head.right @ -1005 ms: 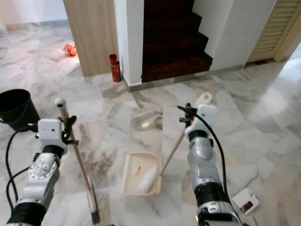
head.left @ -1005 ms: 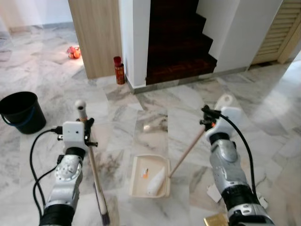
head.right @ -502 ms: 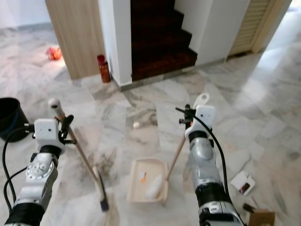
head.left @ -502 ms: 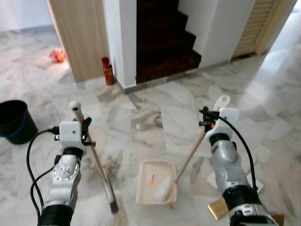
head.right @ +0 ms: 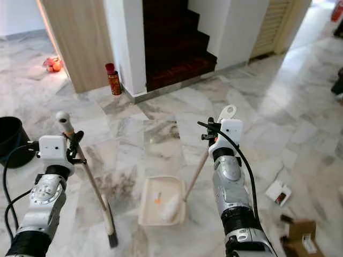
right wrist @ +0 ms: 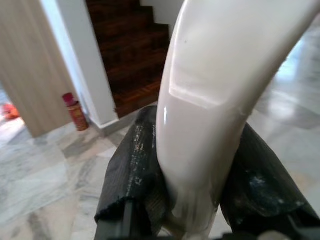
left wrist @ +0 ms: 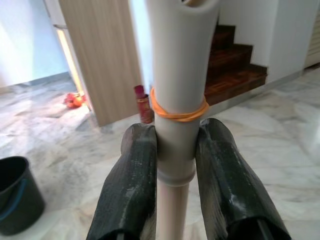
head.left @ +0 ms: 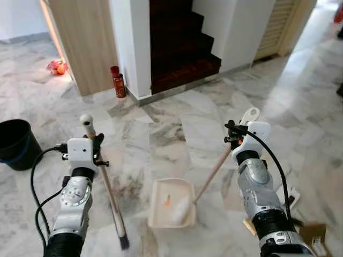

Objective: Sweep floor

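L gripper point(left wrist: 175, 165) is clamped on the broom point(head.left: 107, 187) handle near its top, both black fingers point(left wrist: 132, 185) pressed against the pale shaft just below an orange rubber band point(left wrist: 179, 112). Broom leans w/ its rounded top end up by the L wrist and its dark bristle head down on the marble floor point(head.left: 177, 128), low left of centre, just left of the dustpan point(head.left: 171, 203).

R gripper point(right wrist: 195, 170) is closed round the dustpan's white handle point(head.left: 228, 152), fingers tight on either side of the glossy grip. Long handle slants down from the R wrist to the cream dustpan, which sits flat on the floor btwn the two arms. In the pan: a small orange scrap and a whitish lump of debris.

Black bucket point(head.left: 16, 142) w/ blue trim stands on the floor at far left. Red spray can point(head.left: 118, 82) stands upright at the foot of the white wall by the dark wooden stairs point(head.left: 179, 51). Orange-red items point(head.left: 56, 67) lie on the floor beyond the wood panel. Cardboard box point(head.right: 300, 235) and a small white packet point(head.right: 278, 193) lie on the floor to the robot's right.
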Controlling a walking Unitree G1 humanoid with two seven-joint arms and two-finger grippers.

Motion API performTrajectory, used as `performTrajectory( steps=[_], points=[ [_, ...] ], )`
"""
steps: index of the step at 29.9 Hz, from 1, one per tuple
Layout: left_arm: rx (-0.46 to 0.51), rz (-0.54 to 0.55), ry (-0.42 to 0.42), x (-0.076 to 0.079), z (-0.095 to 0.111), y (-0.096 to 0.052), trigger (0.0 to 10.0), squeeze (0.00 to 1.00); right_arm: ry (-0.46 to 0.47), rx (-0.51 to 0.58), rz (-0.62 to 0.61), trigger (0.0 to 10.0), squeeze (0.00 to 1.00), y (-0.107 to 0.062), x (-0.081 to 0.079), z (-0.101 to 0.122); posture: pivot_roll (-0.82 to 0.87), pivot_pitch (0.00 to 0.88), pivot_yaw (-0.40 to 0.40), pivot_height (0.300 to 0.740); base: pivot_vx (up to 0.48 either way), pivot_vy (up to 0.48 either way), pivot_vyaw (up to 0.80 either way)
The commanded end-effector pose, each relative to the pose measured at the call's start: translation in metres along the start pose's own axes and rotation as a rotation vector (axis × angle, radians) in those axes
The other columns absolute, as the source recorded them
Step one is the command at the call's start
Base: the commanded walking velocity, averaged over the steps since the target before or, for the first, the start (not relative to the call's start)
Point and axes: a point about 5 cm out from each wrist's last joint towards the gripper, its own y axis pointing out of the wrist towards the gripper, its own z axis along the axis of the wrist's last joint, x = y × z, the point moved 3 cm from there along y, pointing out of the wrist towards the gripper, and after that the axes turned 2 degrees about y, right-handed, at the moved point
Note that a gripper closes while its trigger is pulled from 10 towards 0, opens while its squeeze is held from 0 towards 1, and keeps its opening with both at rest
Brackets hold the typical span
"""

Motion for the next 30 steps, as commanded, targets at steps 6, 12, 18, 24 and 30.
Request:
performTrajectory(
  steps=[6,12,18,24,30],
  points=[
    [0.048,0.012,0.025,-0.0084,0.013,0.0053,10.0,0.0,-0.01,0.076,0.03,10.0,0.0,0.0053,-0.0088,0.0186,0.02,0.0,-0.014,0.74,0.0,0.184,0.8],
    [0.054,0.012,0.032,-0.0087,0.0143,0.005,10.0,0.0,0.014,0.063,0.023,10.0,0.0,0.004,-0.0073,0.0154,0.02,0.0,-0.012,0.74,0.0,0.0,0.4],
    [0.052,0.012,0.038,-0.0087,0.0138,0.0046,10.0,0.0,-0.003,0.064,0.026,10.0,0.0,0.0038,-0.0065,0.0157,0.02,0.0,-0.013,0.74,0.0,0.0,0.0],
    [0.043,0.012,0.038,-0.0091,0.0126,0.005,10.0,0.0,-0.002,0.071,0.045,10.0,0.0,0.0036,-0.0111,0.0164,0.02,0.0,-0.012,0.74,0.0,0.0,0.7],
    [0.037,0.014,0.039,-0.0102,0.0117,0.0052,10.0,0.0,0.001,0.07,0.041,10.0,0.0,0.0033,-0.0097,0.0161,0.02,0.0,-0.011,0.74,0.0,0.0,0.8]
  ],
)
